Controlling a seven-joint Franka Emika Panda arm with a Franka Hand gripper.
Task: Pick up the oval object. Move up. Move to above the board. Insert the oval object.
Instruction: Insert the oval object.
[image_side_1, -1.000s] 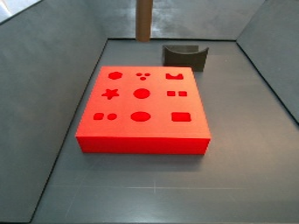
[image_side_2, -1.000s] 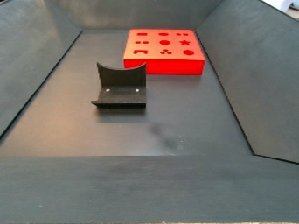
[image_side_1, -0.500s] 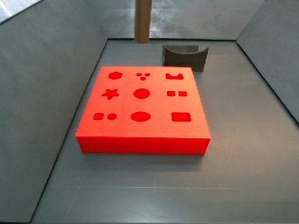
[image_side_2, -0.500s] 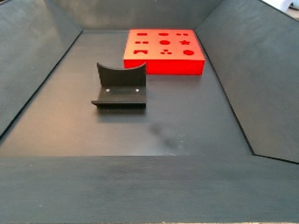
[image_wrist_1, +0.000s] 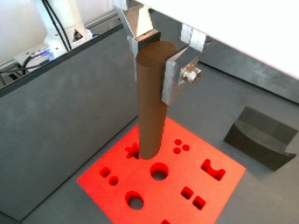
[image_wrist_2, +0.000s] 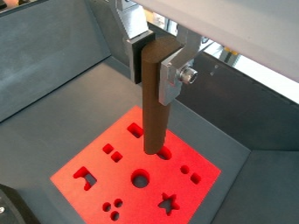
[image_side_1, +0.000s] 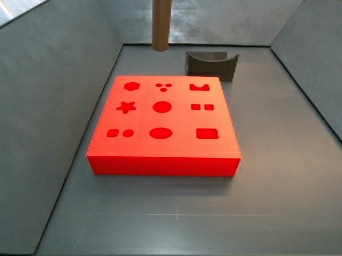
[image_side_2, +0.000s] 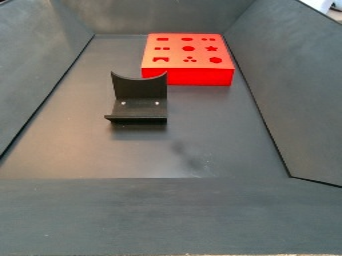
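Observation:
My gripper (image_wrist_1: 158, 57) (image_wrist_2: 158, 66) is shut on the top of the oval object (image_wrist_1: 152, 114) (image_wrist_2: 155, 122), a long brown peg that hangs upright between the silver fingers. Both wrist views show the red board (image_wrist_1: 100, 166) (image_wrist_2: 117, 173) below it, with the peg's lower end over the board's cut-outs and apart from the surface. In a side view the peg (image_side_1: 162, 28) hangs from the frame's upper edge, above and behind the board (image_side_1: 181, 118); the gripper itself is out of frame there. The board (image_side_2: 187, 76) also shows in a side view without peg or gripper.
The dark fixture (image_side_1: 214, 64) (image_side_2: 136, 98) (image_wrist_1: 263, 140) stands on the grey floor next to the board. Sloping grey walls (image_side_1: 54, 60) enclose the bin on all sides.
In the side view the peg has drifted very slightly down and to the left. Board and fixture have not moved.

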